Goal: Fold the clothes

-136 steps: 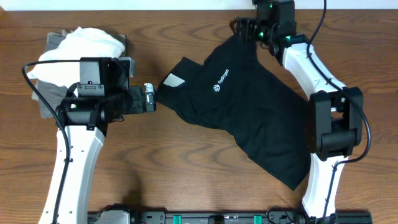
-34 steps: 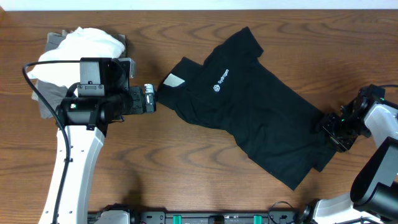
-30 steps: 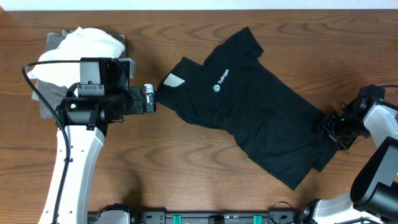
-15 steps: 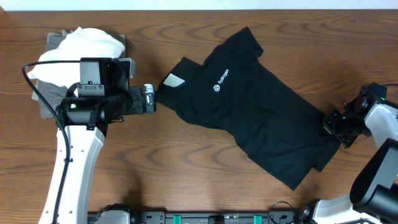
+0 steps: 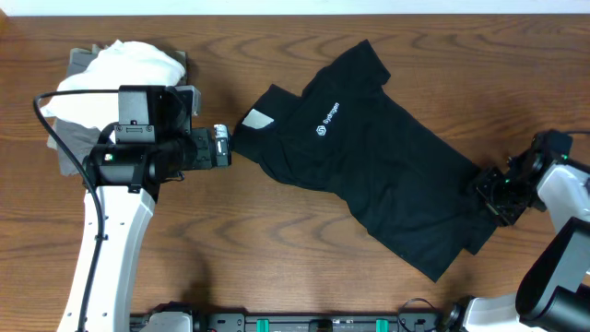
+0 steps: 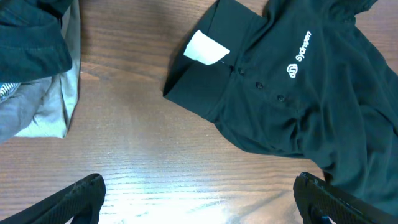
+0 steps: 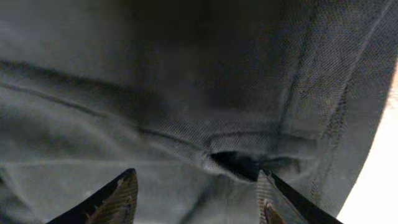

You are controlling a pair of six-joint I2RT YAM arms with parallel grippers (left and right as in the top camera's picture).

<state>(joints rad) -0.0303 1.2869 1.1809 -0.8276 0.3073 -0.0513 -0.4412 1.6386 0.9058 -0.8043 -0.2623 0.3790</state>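
A black polo shirt (image 5: 369, 157) with a small white logo lies spread at a slant across the middle of the wooden table. Its collar and white label (image 6: 206, 48) show in the left wrist view. My left gripper (image 5: 221, 146) is open and empty, high over bare wood just left of the collar. My right gripper (image 5: 493, 192) is open at the shirt's right lower edge. In the right wrist view its fingers (image 7: 118, 199) stand apart, close over a wrinkled fold of the black fabric (image 7: 205, 118).
A pile of white and grey clothes (image 5: 120, 69) lies at the far left of the table, partly under my left arm. Part of it shows at the left of the left wrist view (image 6: 37, 93).
My right arm has swung from the shirt's top sleeve to its right lower edge, and in the last second it settled slightly onto the hem. The left arm has not moved.
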